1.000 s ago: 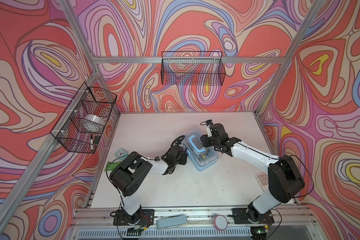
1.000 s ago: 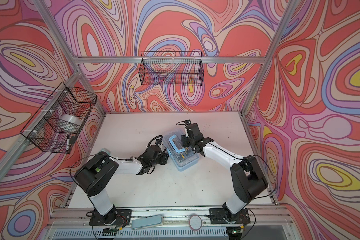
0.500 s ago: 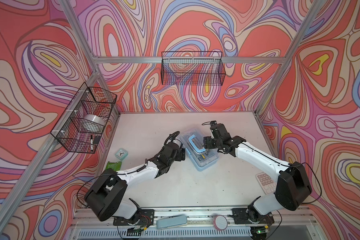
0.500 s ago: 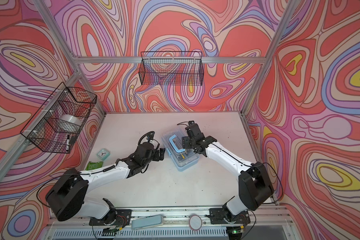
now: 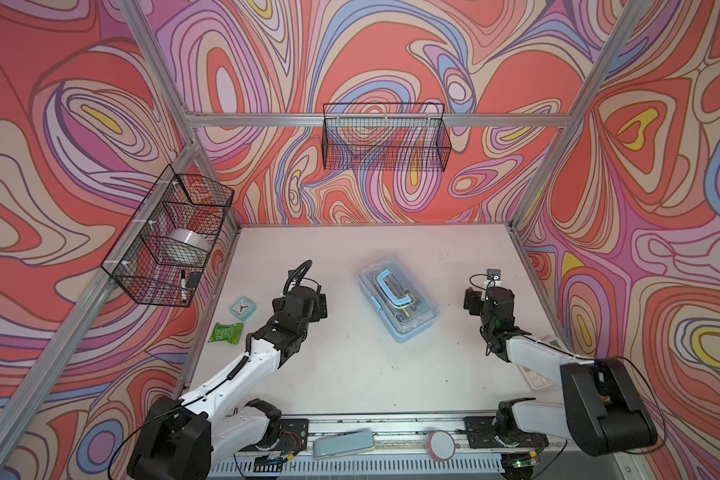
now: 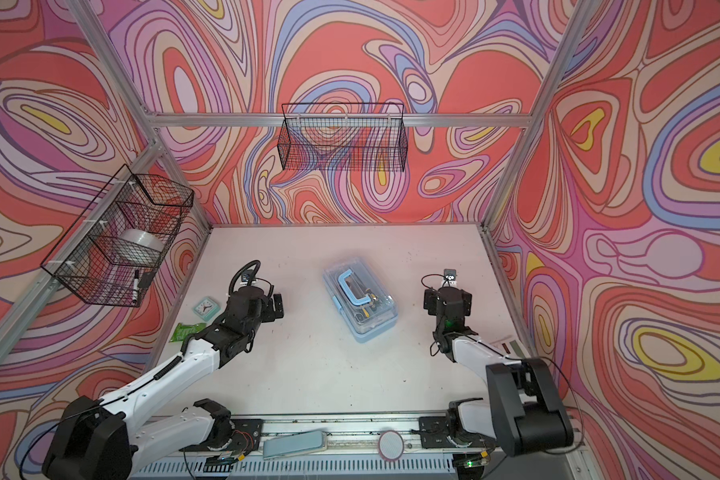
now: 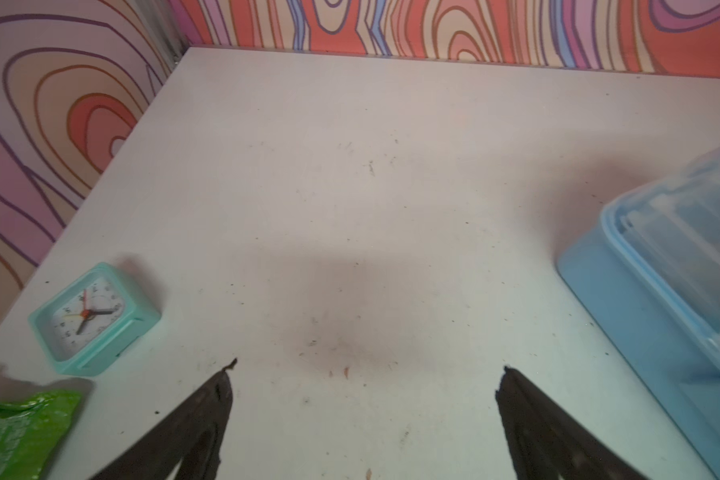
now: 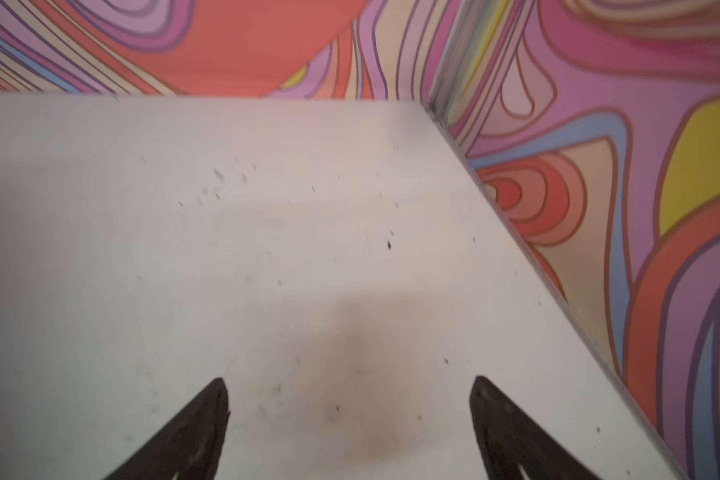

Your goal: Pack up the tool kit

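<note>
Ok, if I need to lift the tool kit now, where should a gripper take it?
Probably by the tool kit's U-shaped handle, from straight above, jaws across its long bar. It lies flat on the closed clear lid, so a finger must slip under it.

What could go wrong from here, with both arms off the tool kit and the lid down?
1. The tool kit looks closed, but no view shows a latch engaged; lifting it by the handle could spill the tools.
2. The left gripper, jaws open, hangs close to the clock and green packet; a swing that way may knock them.
3. The right gripper, also open, sits near the side wall.
</note>
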You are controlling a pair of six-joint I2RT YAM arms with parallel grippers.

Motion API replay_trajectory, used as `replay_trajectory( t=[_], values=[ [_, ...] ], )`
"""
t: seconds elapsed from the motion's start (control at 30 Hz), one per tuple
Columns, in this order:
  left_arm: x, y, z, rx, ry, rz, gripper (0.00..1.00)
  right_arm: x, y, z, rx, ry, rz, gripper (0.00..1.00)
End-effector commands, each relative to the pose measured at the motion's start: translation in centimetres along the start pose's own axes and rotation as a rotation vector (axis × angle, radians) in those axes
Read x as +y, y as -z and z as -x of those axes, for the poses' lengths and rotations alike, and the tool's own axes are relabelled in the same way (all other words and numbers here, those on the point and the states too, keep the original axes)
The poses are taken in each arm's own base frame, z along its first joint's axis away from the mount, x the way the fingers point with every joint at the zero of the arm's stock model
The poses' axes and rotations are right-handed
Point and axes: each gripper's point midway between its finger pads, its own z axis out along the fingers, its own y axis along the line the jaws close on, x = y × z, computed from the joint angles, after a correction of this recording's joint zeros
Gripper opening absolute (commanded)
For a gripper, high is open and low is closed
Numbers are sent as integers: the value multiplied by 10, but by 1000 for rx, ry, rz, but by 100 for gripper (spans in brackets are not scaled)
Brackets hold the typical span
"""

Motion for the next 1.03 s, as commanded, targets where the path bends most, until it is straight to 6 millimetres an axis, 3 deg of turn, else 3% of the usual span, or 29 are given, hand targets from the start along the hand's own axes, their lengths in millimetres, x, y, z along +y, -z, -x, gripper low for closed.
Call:
replay_trajectory(
  t=[0.0,0.1,0.23,0.4,0.53,0.67,0.73,0.8,1.0],
  values=[
    [7,-2,-1,5,-78,25,100,8,-5,58,-304,-127,68,94],
    [17,-7,9,-46,-99,79,100,16,-26,40,-273,-114,83,93],
    [38,-12,24,-158,-118,157,100,24,-34,40,-249,-84,112,93],
    [64,-38,10,-252,-78,158,100,23,-42,39,-206,-87,90,98],
    [80,-53,11,-321,-46,161,100,24,-43,40,-205,-88,93,98],
    [74,-83,-5,-278,-36,65,100,24,-42,40,-207,-87,92,98],
    [66,-89,-11,-170,-58,29,100,23,-42,39,-207,-87,89,98],
    [68,-89,-5,-240,-56,31,100,24,-43,39,-202,-86,95,98],
    [69,-89,-8,-199,-47,33,100,24,-42,40,-206,-87,93,98]
  ],
)
